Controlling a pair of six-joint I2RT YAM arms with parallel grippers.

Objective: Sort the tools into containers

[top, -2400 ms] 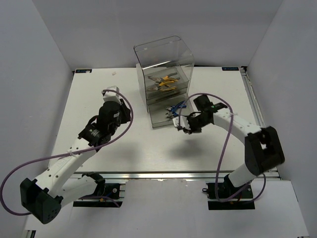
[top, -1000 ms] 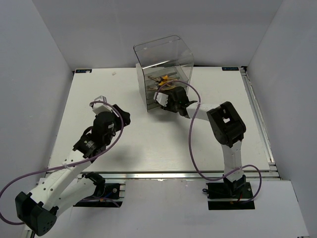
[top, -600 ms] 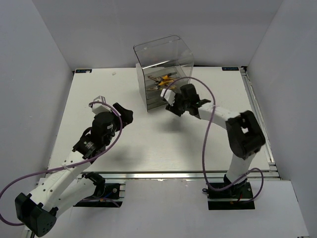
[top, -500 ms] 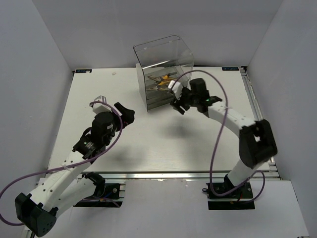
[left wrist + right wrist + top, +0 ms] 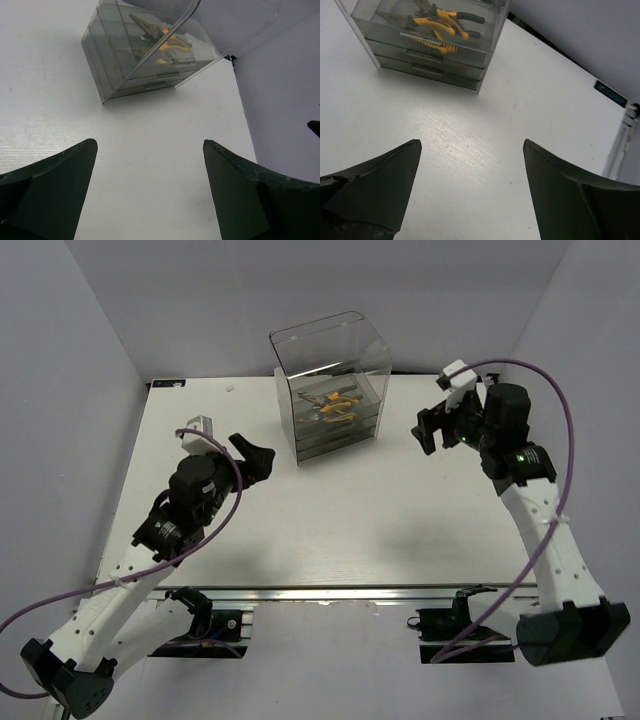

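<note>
Nearest the arms' bases, the left tool [image 5: 149, 145] was wide open. Its two dark fingers [image 5: 60, 180] stood far apart and held nothing. They touched nothing. Only the flat white desk [image 5: 300, 530] showed between them.

The left tool pointed up the desk toward the smoky clear plastic cabinet [image 5: 338, 437]. The cabinet sat farther back and to the right of this tool, well apart from it.

The right tool [image 5: 471, 142] was farther up, over the right side of the desk. It was wide open too. Its dark fingers [image 5: 565, 185] held nothing and touched nothing. The cabinet was to its left, apart from it, and bare desk lay in between.

The cabinet stood upright near the far edge of the desk, about in the middle. It had a tall rounded clear top and shallow drawers stacked one on another. The drawer fronts looked pushed in. The yellow-handled pliers [image 5: 437, 25] lay inside the top drawer with some darker tools beside them. I could not tell what was in the lower drawers.

Farthest back, a small dark label [image 5: 168, 383] sat at the far left edge of the desk. Another dark label [image 5: 465, 378] sat at the far right edge. Their writing was too small to read.
</note>
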